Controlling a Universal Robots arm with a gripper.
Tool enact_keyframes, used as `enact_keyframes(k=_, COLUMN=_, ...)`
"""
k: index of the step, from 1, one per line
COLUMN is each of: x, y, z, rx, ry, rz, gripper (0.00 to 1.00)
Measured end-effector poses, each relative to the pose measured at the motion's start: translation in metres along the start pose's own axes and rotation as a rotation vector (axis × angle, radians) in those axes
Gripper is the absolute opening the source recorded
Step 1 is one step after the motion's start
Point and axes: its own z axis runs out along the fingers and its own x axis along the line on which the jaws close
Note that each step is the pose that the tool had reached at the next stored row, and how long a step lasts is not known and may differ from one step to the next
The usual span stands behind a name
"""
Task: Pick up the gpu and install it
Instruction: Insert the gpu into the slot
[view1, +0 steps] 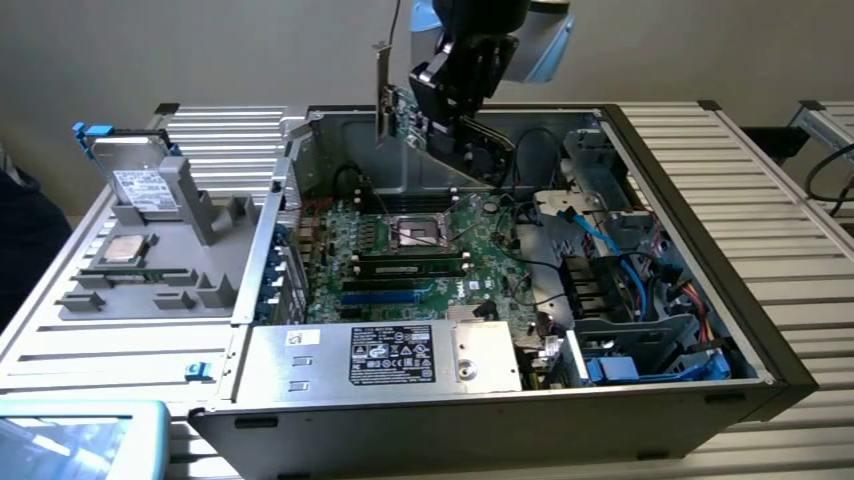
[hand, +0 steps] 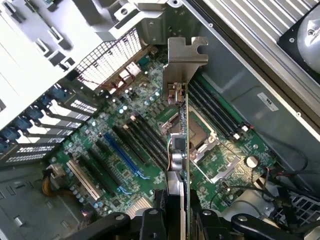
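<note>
gpu (view1: 403, 120) (hand: 184, 57) held over the open case (view1: 714, 260)

The gripper (view1: 441, 95) (hand: 177, 222) is clamped on the gpu, carrying it upright above the motherboard (view1: 400, 270) (hand: 125, 165) without touching it. In the wrist view the card shows edge-on, with its bracket (hand: 186, 50) farthest from the fingers and both faces hidden. The exterior view's top edge cuts off the arm, and there the fingers' grip on the card is hard to make out.

My table (view1: 747, 170): ribbed silver metal slats. Straight on it: open computer case (view1: 507, 425) in the middle, grey plastic tray (view1: 160, 295) just beside it at the exterior view's left, light-blue framed thing (view1: 80, 440) by the near corner.
</note>
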Motion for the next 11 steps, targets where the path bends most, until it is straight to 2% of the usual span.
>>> enact_keyframes(k=7, x=0.0000, y=-0.0001, z=0.0009, rx=0.0041, ry=0.0128, rz=-0.127, gripper=0.28)
enact_keyframes(k=11, x=-0.0001, y=-0.0001, z=0.0014, rx=0.0091, ry=0.0180, rz=-0.200, gripper=0.28)
